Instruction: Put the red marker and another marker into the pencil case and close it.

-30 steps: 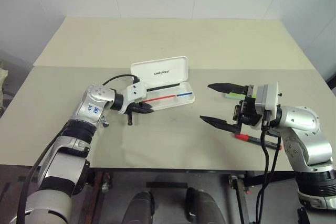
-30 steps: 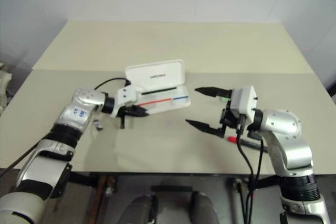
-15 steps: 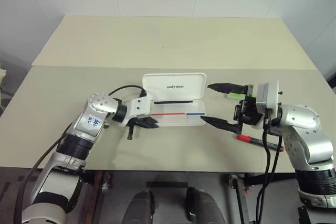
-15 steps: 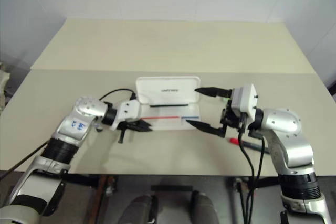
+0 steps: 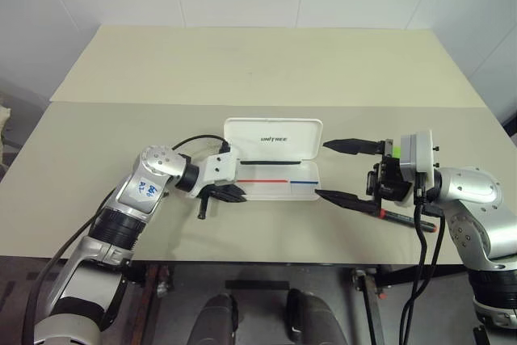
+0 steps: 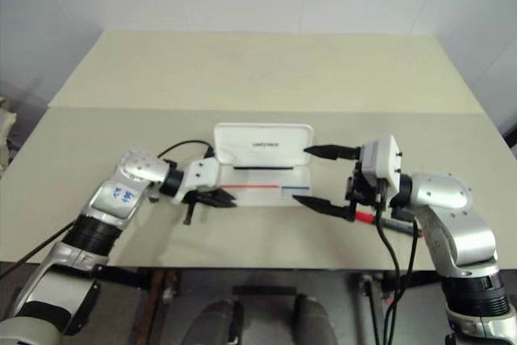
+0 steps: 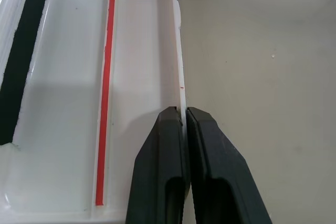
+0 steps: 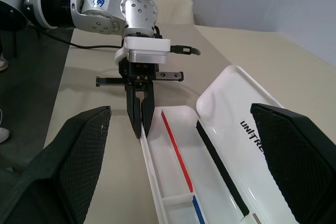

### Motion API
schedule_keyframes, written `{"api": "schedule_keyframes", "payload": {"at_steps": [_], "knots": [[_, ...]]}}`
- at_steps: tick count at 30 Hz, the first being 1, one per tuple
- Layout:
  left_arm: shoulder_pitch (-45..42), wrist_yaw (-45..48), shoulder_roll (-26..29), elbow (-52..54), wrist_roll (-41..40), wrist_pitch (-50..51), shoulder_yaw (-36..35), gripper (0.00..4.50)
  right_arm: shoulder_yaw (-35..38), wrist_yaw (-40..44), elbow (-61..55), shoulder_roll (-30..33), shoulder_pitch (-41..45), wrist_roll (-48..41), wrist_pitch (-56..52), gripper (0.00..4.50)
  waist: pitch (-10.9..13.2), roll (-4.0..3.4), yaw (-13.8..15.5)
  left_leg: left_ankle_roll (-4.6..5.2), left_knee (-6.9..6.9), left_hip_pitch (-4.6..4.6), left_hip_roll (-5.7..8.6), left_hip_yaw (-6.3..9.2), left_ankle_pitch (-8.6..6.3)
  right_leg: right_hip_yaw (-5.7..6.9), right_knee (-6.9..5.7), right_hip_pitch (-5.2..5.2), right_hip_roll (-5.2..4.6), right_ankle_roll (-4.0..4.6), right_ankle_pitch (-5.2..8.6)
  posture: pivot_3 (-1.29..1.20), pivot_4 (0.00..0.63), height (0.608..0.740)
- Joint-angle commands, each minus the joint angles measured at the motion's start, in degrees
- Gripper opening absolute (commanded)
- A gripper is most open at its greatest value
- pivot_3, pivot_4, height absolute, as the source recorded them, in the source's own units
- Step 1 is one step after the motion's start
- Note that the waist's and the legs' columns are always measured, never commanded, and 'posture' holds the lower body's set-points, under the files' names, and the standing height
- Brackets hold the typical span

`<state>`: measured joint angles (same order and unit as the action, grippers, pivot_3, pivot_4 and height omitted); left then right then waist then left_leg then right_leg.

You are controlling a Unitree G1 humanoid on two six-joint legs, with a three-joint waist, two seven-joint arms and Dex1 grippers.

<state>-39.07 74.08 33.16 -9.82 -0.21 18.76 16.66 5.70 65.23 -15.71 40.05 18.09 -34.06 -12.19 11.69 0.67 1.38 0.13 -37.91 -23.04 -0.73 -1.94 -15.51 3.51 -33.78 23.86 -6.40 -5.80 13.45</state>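
Right gripper point(image 5: 347, 171) spread wide at right of frame, red marker point(image 5: 397, 217) just below-right of it, lying left-right, green highlighter point(image 5: 394, 149) behind; left gripper point(image 5: 233, 193) pinched shut on open pencil case point(image 5: 275, 175) at centre, farther off

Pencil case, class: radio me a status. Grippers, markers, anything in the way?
Left gripper shut on case front wall. Right gripper open, empty, beside case. Case open, nothing in it. Red marker and green highlighter on table by right gripper. Nothing blocking.
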Motion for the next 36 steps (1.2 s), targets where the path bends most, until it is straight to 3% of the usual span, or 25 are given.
{"api": "schedule_keyframes", "payload": {"at_steps": [1, 10, 22, 26, 31, 36], "knots": [[2.21, 2.64, 0.23, 4.3, -3.35, 7.68, 1.7, 0.26, 1.95, -0.53, -2.37, 0.35, -0.05, -1.31, 0.16, 4.5, 0.0, 0.0, -0.02, 0.01, 0.0, 0.0, 0.0, 0.0, -0.02, -0.01, -0.01, 0.0, 0.01, 0.0, 0.0, 0.0, 0.15, 0.74], [1.89, 0.76, 0.39, 7.98, -6.88, 8.71, -1.17, 3.14, 0.77, -0.43, -0.99, -0.57, 1.15, -0.81, 0.58, 4.5, 0.0, 0.0, -0.03, 0.03, -0.13, 0.0, -0.03, -0.02, -0.05, -0.04, -0.06, 0.01, 0.01, 0.0, 0.0, 0.0, 0.15, 0.74], [2.6, 2.17, 2.43, 12.43, -14.55, 7.74, -5.85, 3.14, 1.26, 1.17, 0.8, -0.16, 0.69, -0.7, 0.52, 4.5, 0.0, 0.0, -0.04, 0.02, -0.13, -0.03, -0.04, -0.03, -0.05, -0.07, -0.06, 0.05, 0.0, 0.0, 0.0, 0.0, 0.15, 0.74], [2.71, 2.43, 2.13, 10.29, -18.0, 3.59, -10.12, 3.14, 3.36, 3.86, 1.93, 3.34, -1.37, -1.13, -0.46, 4.5, 0.0, 0.0, 0.06, 0.02, -0.14, -0.02, -0.03, -0.04, -0.05, -0.08, -0.07, 0.05, 0.0, 0.0, 0.0, 0.0, 0.15, 0.74], [3.69, 9.64, 5.49, 8.13, -24.67, -1.02, -16.46, 3.14, 6.03, 11.71, 7.85, 11.39, -5.75, 0.62, 0.61, 4.5, 0.0, 0.0, 0.0, 0.05, -0.14, -0.04, -0.01, -0.08, -0.08, -0.08, -0.02, 0.05, -0.03, -0.01, -0.01, 0.0, 0.15, 0.74], [5.22, 13.55, 8.16, 6.36, -27.56, -3.3, -19.42, 3.14, 4.88, 17.42, 17.71, 15.67, -4.27, 3.38, 2.66, 4.5, 0.0, 0.0, -0.28, 0.05, -0.14, 0.04, -0.04, -0.16, -0.09, -0.14, -0.04, 0.05, 0.0, 0.0, 0.0, 0.0, 0.15, 0.74]]}}
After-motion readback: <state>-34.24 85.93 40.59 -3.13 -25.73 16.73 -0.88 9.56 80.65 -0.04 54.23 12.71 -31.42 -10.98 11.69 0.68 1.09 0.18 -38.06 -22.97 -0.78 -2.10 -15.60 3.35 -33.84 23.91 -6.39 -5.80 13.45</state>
